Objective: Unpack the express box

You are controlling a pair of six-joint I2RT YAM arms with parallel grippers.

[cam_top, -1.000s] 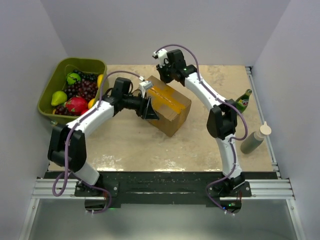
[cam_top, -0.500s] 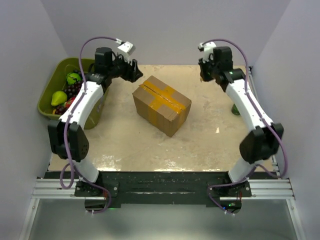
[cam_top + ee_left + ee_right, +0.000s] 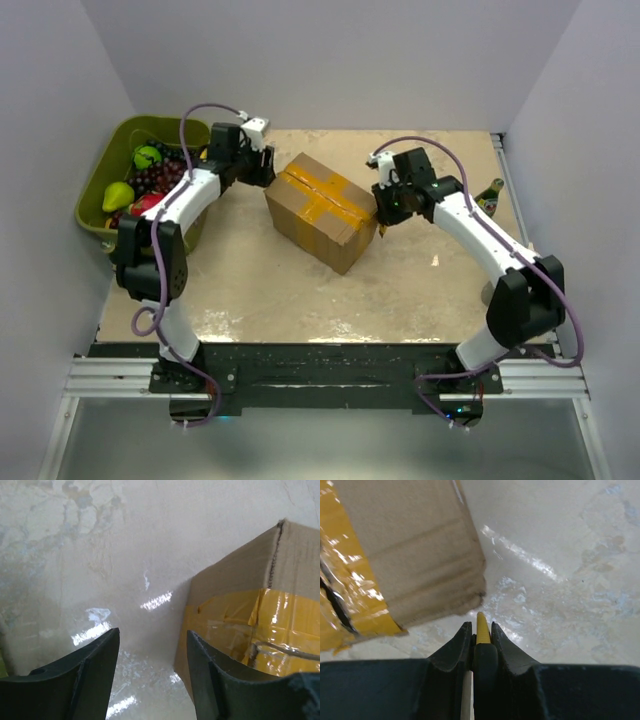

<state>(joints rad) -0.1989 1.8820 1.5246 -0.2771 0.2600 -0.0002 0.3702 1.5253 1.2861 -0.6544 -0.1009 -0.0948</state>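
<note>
The pale marbled stone-look table (image 3: pixel 260 290) carries everything. Near its middle sits the brown corrugated cardboard express box (image 3: pixel 322 205), turned at an angle to the table edges. Its top flaps are shut, and yellowish-tan tape strips cross over them.

At the far left corner of the table stands an olive-green plastic bin (image 3: pixel 96 182) holding fruit: a green pear, dark grapes and something red.

The white left arm (image 3: pixel 190 195) reaches past the bin to the box's far left corner. Its jaws stand open with nothing between them. In the left wrist view only bare table (image 3: pixel 100 555) shows in the gap, and the box (image 3: pixel 260 610), with glossy tape on its side, lies just beside the right-hand finger (image 3: pixel 225 690), outside the gap.

The white right arm (image 3: pixel 470 225) bends in from the right, so that its jaws sit high at the box's right corner. They are closed on a narrow yellow piece (image 3: pixel 482 624) pinched upright between them. In the right wrist view its tip points at an upper corner of the box (image 3: pixel 405 545), well above the table (image 3: pixel 560 555). Whether the tip touches the cardboard cannot be told.

A green glass bottle (image 3: pixel 487 199) stands near the table's right edge, well apart from the box.
</note>
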